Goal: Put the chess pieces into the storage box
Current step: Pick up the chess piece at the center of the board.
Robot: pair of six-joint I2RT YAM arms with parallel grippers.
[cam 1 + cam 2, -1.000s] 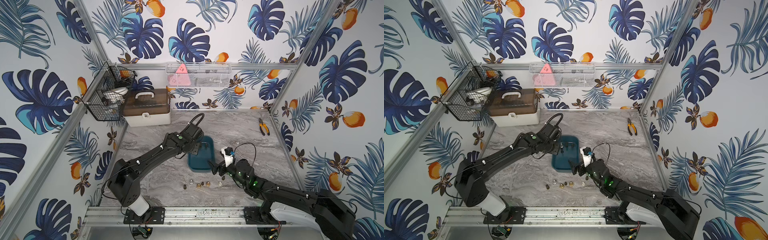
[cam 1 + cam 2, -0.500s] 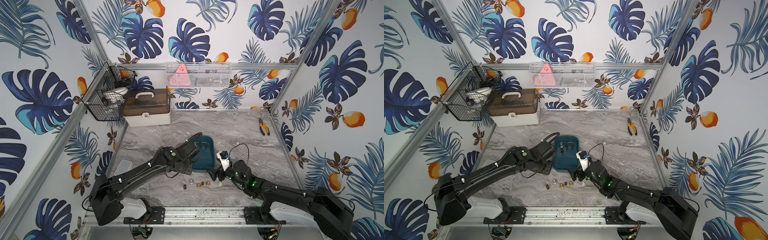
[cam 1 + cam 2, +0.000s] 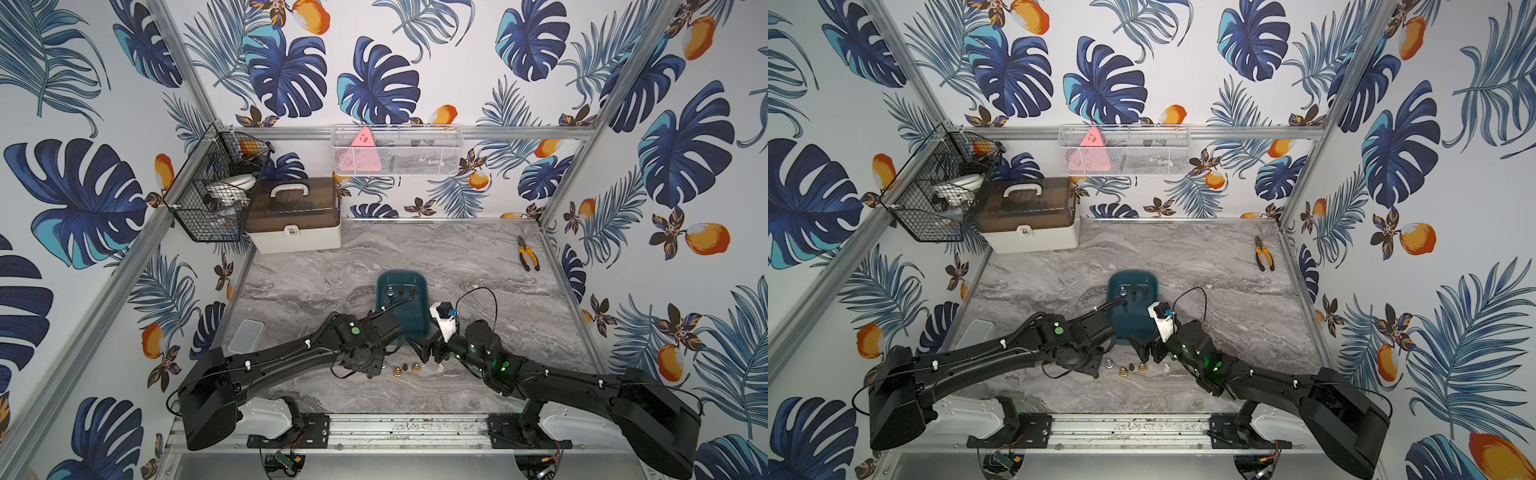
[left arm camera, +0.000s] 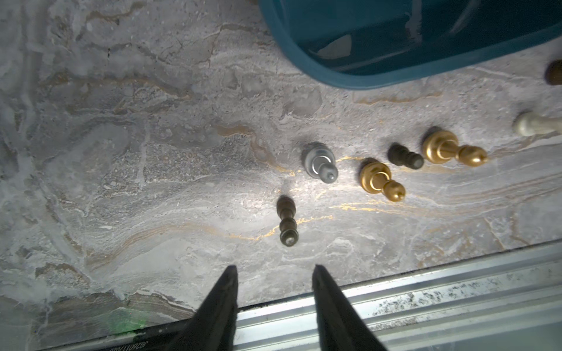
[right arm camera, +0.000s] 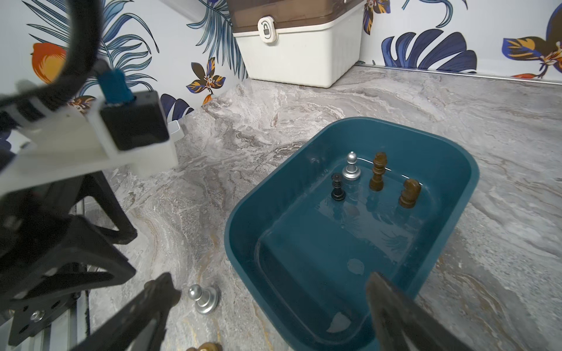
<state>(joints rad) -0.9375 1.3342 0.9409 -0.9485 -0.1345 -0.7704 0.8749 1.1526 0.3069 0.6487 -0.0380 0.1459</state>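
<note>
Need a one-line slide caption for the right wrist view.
Four chess pieces stand upright in the dark teal plastic tub; a silver metal pawn sits outside on the marbled tabletop.

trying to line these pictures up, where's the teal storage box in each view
Both top views: the storage box sits just below the picture's centre, whole apart from its near edge behind the arms.
Left wrist: only its near corner, in the picture's upper right.
Right wrist: nearly all of it, right of centre.
Shared landmark: the loose silver pawn outside the box's near corner.
</note>
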